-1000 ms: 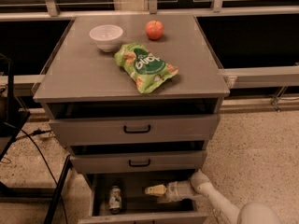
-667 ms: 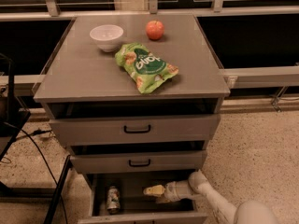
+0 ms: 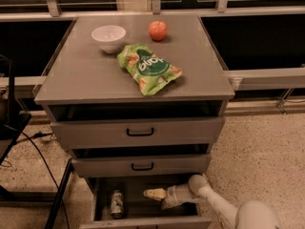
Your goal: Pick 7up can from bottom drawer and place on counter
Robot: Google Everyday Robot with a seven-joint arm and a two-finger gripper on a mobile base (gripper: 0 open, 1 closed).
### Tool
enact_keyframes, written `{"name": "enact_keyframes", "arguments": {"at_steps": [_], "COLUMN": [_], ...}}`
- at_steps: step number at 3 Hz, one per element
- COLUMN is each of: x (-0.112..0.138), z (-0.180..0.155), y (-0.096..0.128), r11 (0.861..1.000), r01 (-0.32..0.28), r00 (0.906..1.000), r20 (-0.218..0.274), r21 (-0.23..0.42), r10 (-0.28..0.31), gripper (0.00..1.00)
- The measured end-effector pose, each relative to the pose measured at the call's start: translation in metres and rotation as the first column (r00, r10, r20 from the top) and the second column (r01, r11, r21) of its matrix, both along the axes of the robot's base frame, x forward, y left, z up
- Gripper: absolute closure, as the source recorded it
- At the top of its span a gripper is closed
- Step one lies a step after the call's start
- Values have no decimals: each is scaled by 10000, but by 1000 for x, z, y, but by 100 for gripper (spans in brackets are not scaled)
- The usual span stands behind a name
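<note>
Resting inside bottom drawer (image 3: 143,221), jaws lie beside 7up can (image 3: 116,203), not touching.

We see our claw (image 3: 155,193) reaching into the open bottom drawer (image 3: 143,222) from the right, its pale tip pointing left toward the 7up can (image 3: 116,203). The can sits in the drawer's left part, clearly apart from the claw. Above, the two upper drawers (image 3: 138,132) with black handles stand slightly ajar. On the bench (image 3: 81,78) we see a white bowl (image 3: 108,36) at the back left, a red apple (image 3: 157,30) beside it, and a green snack bag (image 3: 148,68) near the middle.
</note>
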State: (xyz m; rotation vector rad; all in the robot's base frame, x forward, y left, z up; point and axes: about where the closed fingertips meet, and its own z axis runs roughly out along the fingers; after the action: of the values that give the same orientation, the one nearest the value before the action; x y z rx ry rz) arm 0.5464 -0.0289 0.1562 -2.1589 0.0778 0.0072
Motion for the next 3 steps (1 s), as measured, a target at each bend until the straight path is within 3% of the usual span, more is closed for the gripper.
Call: {"name": "enact_keyframes", "arguments": {"at_steps": [2,3], "x": [1,1], "z": [8,11], "y": [-1,-1], "r11": [9991,9991], "r01": [279,283], "r00": [9996,9996], "r20": [83,84], "r21": [308,313], "r10": [-282,-285], "gripper": [0,14]}}
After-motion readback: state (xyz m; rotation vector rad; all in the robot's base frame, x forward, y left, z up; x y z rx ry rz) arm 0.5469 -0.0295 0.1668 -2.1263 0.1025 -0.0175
